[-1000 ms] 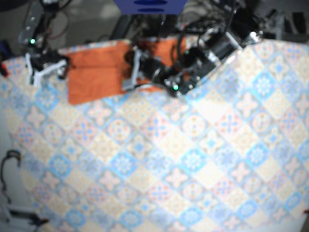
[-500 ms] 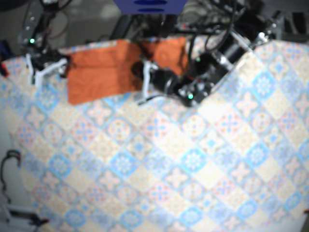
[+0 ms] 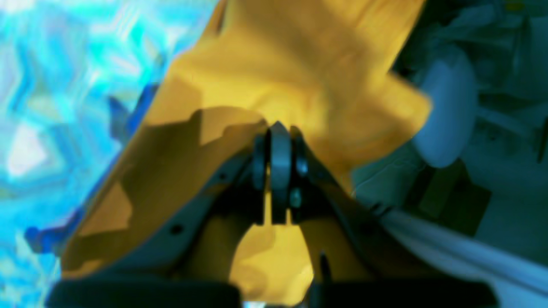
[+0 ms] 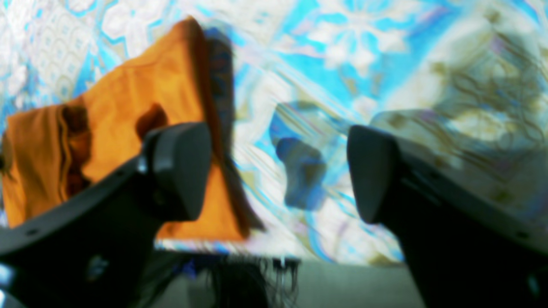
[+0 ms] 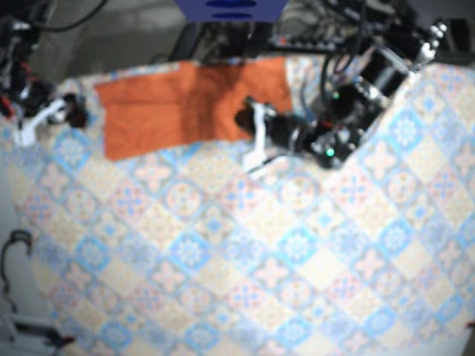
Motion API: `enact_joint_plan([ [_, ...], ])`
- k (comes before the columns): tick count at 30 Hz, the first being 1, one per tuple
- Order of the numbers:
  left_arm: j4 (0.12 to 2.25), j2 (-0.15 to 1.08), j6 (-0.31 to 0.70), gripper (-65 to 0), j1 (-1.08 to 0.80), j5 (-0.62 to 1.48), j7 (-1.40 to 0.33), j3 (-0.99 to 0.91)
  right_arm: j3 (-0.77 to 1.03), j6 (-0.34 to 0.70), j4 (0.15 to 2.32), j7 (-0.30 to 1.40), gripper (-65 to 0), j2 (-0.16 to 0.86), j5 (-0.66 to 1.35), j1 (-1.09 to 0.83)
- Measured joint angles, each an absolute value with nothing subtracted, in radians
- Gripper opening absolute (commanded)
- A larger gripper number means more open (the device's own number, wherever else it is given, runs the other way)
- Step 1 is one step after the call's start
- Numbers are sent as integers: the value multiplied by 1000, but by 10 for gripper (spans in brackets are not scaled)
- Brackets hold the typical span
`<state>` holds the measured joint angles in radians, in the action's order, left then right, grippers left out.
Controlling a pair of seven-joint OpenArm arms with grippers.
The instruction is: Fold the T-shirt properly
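Note:
The orange T-shirt (image 5: 171, 104) lies folded into a wide band along the far edge of the table. My left gripper (image 5: 254, 141) hovers at the shirt's right end. In the left wrist view its fingers (image 3: 278, 128) are pressed together, with the cloth (image 3: 299, 64) spread behind and under them; I see no fabric pinched between the tips. My right gripper (image 5: 37, 119) is off the shirt's left end, near the table corner. Seen from the right wrist, it (image 4: 278, 171) stands wide open over the patterned cloth, with a shirt corner (image 4: 128, 98) to its left.
A blue-and-cream patterned tablecloth (image 5: 282, 259) covers the table. A blue object (image 5: 230, 9) and tangled cables sit behind the far edge. The table's left edge drops off by a black cable loop (image 5: 15, 252).
The arm with the left wrist camera has slid right along the shirt and toward the front. The other arm has drawn left, away from the shirt's left end.

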<state>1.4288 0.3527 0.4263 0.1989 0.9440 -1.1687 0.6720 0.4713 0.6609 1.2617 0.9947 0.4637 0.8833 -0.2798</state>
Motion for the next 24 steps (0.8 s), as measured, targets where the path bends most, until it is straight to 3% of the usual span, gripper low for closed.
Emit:
enact_joint_plan([
  [5,1432,361,426,-650,149,947,-1170,582,471,686,1129,1088,-20,494,902,-163],
  [7,1455,377,426,-645,119,937,-1169,542,458,688,1080,1111,-21,503,903,-135],
  [14,1538,414,427,-519,28,950,-1175,418,277,688,1010,1038,-18,521,904,-87],
  [24,1543,440,426,-514,-81,943,-1178,216,187,699,1017,968,-20,523,926,-94],
])
